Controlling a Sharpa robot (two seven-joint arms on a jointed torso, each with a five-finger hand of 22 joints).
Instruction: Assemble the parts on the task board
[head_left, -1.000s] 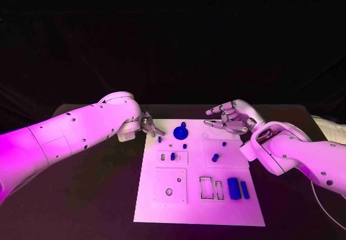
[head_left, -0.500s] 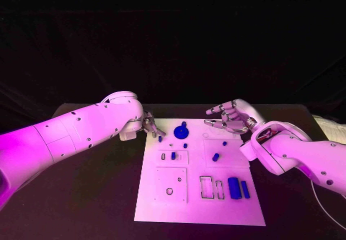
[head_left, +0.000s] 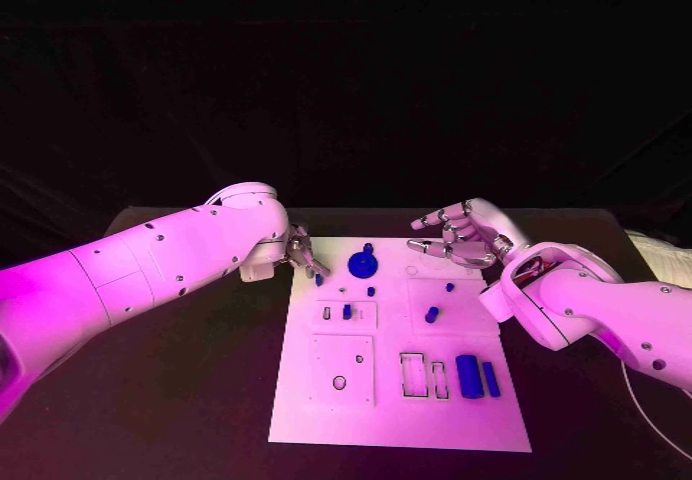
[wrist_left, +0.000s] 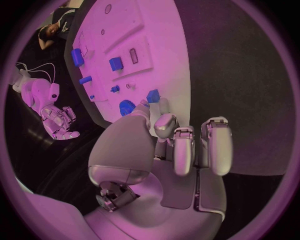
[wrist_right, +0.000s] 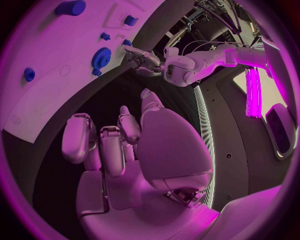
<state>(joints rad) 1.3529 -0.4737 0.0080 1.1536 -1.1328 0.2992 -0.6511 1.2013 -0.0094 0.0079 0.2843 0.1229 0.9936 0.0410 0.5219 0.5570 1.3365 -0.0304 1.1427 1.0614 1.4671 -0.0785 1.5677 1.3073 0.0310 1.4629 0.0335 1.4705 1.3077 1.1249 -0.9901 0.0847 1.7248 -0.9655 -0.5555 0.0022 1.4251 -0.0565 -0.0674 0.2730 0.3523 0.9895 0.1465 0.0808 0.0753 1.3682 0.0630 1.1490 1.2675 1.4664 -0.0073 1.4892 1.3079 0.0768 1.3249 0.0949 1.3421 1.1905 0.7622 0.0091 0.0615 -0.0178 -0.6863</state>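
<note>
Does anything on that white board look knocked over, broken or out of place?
Nothing stands out. The task board lies flat on the table, and the small blue parts, like the gear, sit tidily on it. Neither robot hand holds anything.

Whether the left hand (head_left: 299, 250) touches the small blue peg (head_left: 319, 280) beside its fingertips cannot be told.

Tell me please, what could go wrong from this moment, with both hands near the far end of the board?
1. The left hand is at the far left corner of the task board, beside a small blue part. Its fingers could knock that part over.
2. The blue gear lies just past those fingers, so a sweep toward it might push it aside.
3. The right hand hovers over the far right corner; both hands moving inward could collide.
</note>
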